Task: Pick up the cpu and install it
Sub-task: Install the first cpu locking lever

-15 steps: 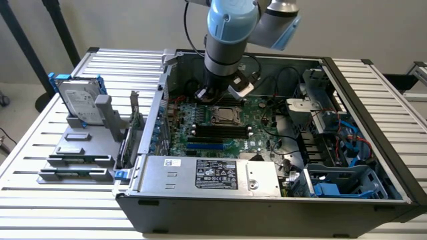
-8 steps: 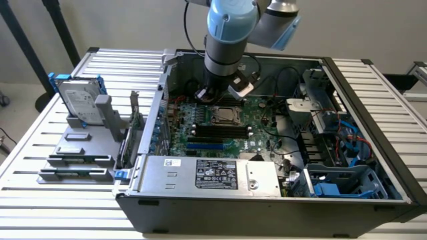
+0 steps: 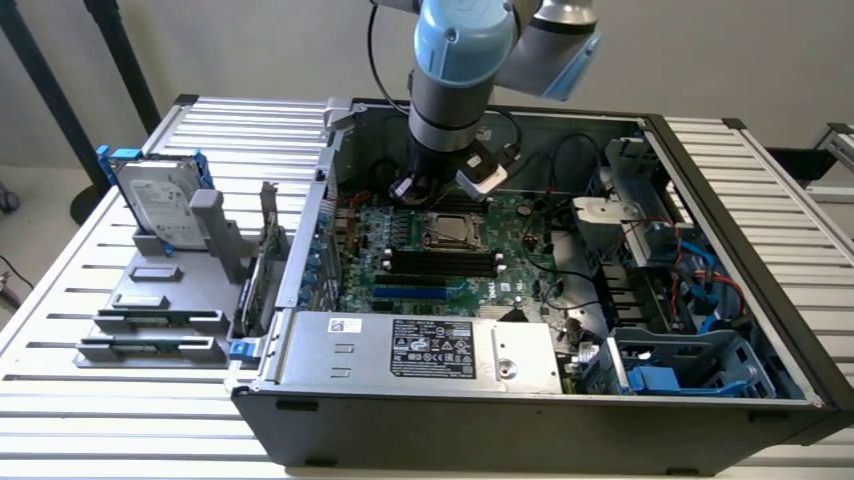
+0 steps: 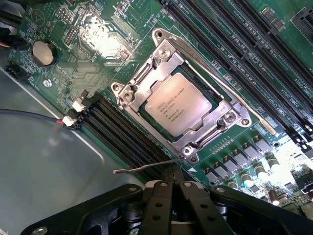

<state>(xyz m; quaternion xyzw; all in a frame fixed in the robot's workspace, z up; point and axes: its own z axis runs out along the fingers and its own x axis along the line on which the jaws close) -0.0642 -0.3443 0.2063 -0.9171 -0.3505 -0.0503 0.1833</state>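
Observation:
The cpu [image 4: 178, 110], a silvery square chip with printed text, lies flat in its metal socket frame [image 4: 230, 120] on the green motherboard. In the exterior view the cpu [image 3: 451, 232] sits mid-board inside the open computer case. My gripper [image 4: 172, 182] is shut with nothing between its black fingers [image 4: 157, 205]; it hovers just off one corner of the socket, apart from the chip. A thin metal socket lever [image 4: 144, 168] sticks out free right in front of the fingertips. In the exterior view the gripper [image 3: 424, 195] hangs just behind the socket.
Black memory slots [image 3: 441, 265] run beside the socket. A grey power supply [image 3: 414, 350] fills the case front. On the exterior view's left, a hard drive in a blue bracket [image 3: 154, 205] and memory sticks [image 3: 154, 320] rest on a grey stand. Blue cables [image 3: 701, 275] lie at the right.

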